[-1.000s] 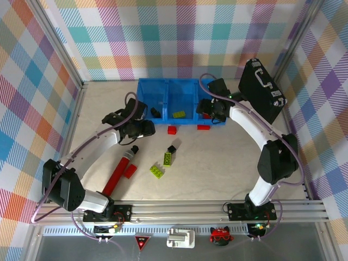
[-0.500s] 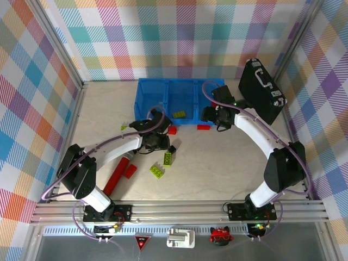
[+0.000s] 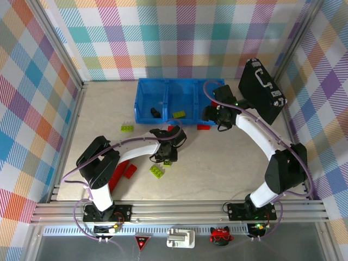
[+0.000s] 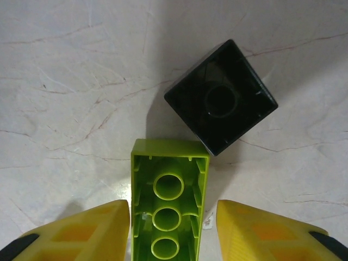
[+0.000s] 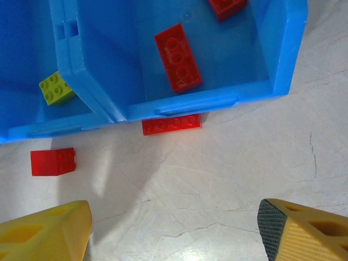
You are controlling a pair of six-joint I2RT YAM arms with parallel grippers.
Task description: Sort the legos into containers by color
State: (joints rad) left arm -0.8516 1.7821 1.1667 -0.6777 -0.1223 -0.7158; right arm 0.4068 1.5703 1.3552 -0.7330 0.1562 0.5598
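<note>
The three joined blue containers (image 3: 179, 81) stand at the back centre. My left gripper (image 3: 169, 150) is low over the mid-table, partly closed and still closing. Its yellow fingers (image 4: 81, 231) straddle an upside-down lime green lego (image 4: 168, 206); a small gap shows on the right side. A black lego (image 4: 220, 100) lies just beyond, touching the green one's far corner. My right gripper (image 5: 174, 234) hangs open over bare table in front of the right container (image 5: 288, 49), which holds red legos (image 5: 178, 57). A flat red lego (image 5: 171, 124) lies against its front lip, and a red lego (image 5: 53, 162) lies further left.
A black hard case (image 3: 261, 89) leans at the back right. A long red cylinder (image 3: 117, 175) lies at the front left beside a red lego (image 3: 130, 171). Lime legos (image 3: 157, 171) lie at the left (image 3: 128, 128) and below my left gripper.
The left arm has swung right from the left container to the green and black legos mid-table, and its jaws have narrowed a little. The right gripper has drawn back slightly from the right container.
</note>
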